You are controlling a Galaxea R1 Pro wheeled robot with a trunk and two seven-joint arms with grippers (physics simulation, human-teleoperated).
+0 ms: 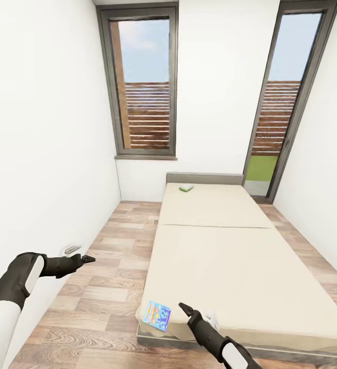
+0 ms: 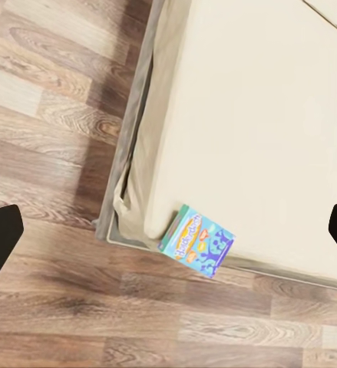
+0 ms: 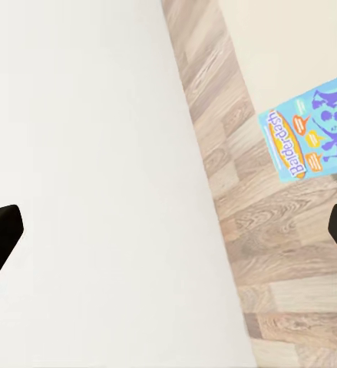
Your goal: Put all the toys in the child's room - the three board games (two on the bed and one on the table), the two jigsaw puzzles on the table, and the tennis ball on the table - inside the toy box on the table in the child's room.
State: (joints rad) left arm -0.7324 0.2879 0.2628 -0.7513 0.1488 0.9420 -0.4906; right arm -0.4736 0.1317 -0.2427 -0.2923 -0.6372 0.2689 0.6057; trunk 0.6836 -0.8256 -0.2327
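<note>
Room: narrow, white-walled, wood-plank floor (image 1: pixel 107 287), two tall dark-framed windows (image 1: pixel 144 84) on the far wall.

Item 1 — blue printed board game box (image 1: pixel 156 313), flat, lying at the near corner of the low beige mattress bed with dark grey frame (image 1: pixel 214 256); in the left wrist view the box (image 2: pixel 198 241) sits at the mattress edge and partly overhangs toward the floor. Its lettering reads in the right wrist view (image 3: pixel 312 134).

Item 2 — small white-green board game box (image 1: pixel 186 188), at the far end of the bed near the headboard, well apart from the first.

Right gripper (image 1: pixel 185 309): just beside the blue box, not touching it; jaws spread wide, holding nothing.

Left gripper (image 1: pixel 86 259): out over the floor near the left wall, well apart from both boxes; jaws also parted, empty.

Hazards, as judged — the blue box sits at the very corner, so a nudge from a finger tip before closure would likely tip it off onto the floor. Being thin and flat on soft mattress, it may slide under the fingers instead of being gripped. The far box looks to call for moving along the bed.
</note>
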